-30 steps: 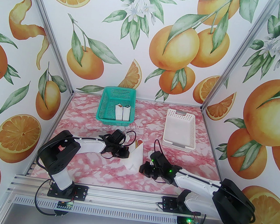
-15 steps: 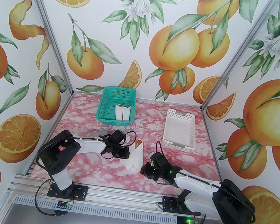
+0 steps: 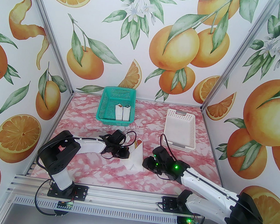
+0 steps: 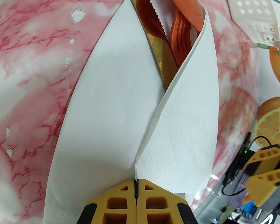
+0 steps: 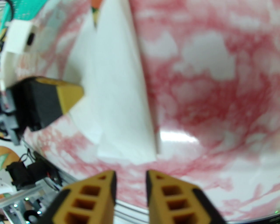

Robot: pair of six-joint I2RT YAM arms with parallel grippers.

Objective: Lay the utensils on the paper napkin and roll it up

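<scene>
Left gripper point(image 4: 136, 188) is clamped shut on the paper napkin point(image 4: 113, 113) at its folded seam. The napkin lies half-wrapped on the surface point(image 3: 83, 117), on the arms' side of the green basket point(image 3: 105, 104) and well apart from it. The utensils point(image 4: 166, 32) poke out of its basket-side end. Right gripper point(image 5: 130, 175) has jaws apart and empty, just short of the napkin's other corner.

Step looks like closing the roll. Hold the left pinch, grab the loose flap low with the right, and wrap it tight over the seam. No jerks, since thin paper tears and the utensils can slide out.

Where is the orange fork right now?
In the left wrist view, the fork pokes out of the folded napkin, beside the knife; the left gripper pinches that napkin.
</scene>
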